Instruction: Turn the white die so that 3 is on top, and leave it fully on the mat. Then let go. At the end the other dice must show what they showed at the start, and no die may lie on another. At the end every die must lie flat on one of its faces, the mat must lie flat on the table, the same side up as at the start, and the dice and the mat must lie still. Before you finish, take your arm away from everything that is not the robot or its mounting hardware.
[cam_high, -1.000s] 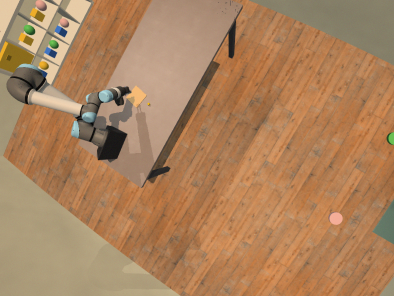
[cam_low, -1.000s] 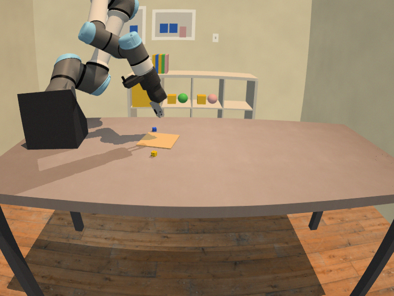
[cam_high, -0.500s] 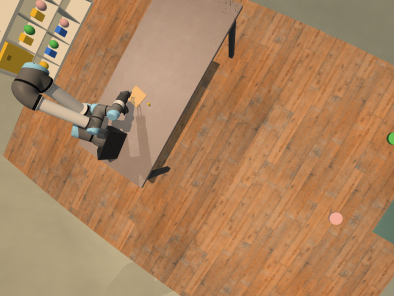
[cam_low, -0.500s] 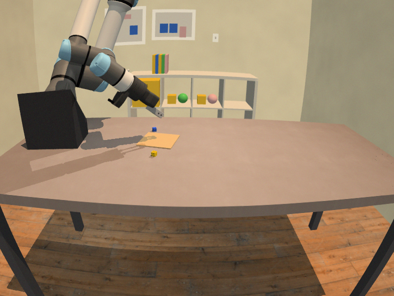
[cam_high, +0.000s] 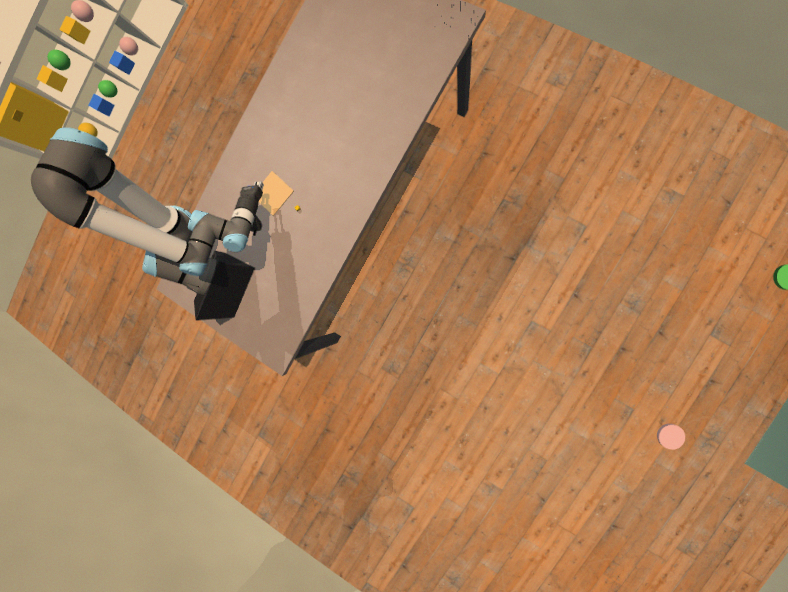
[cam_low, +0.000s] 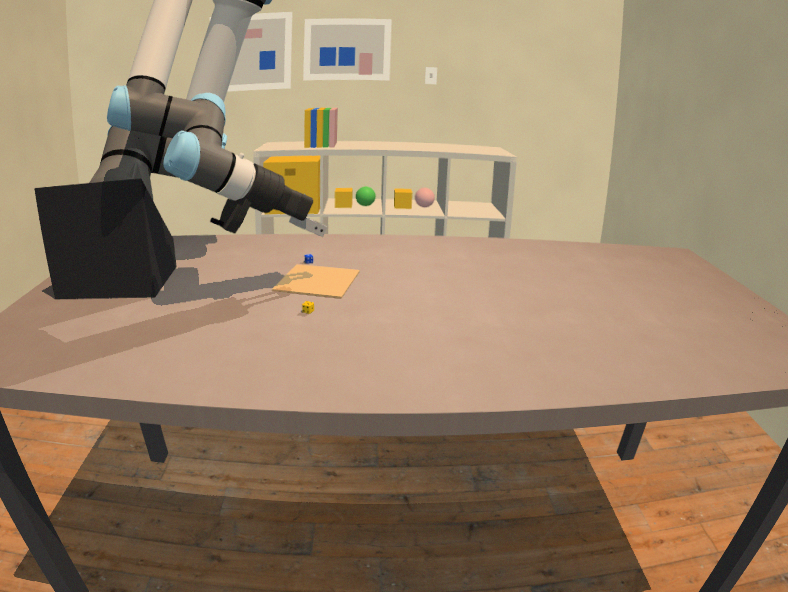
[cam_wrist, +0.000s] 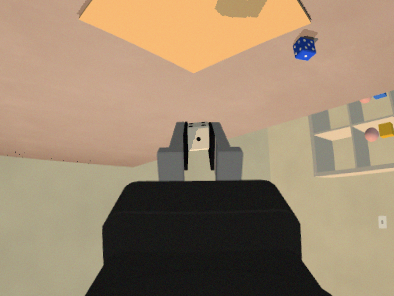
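White die (cam_wrist: 198, 139): small, likely light, rigid; best gripped by opposite faces. Tool (cam_high: 258, 184) (cam_low: 321, 230) (cam_wrist: 198, 136): slightly open, closed on it.

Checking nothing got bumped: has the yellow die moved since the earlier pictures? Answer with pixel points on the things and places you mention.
No; the yellow die (cam_high: 297, 208) (cam_low: 308, 307) sits at the same spot beside the orange mat (cam_high: 276, 193) (cam_low: 318, 281).
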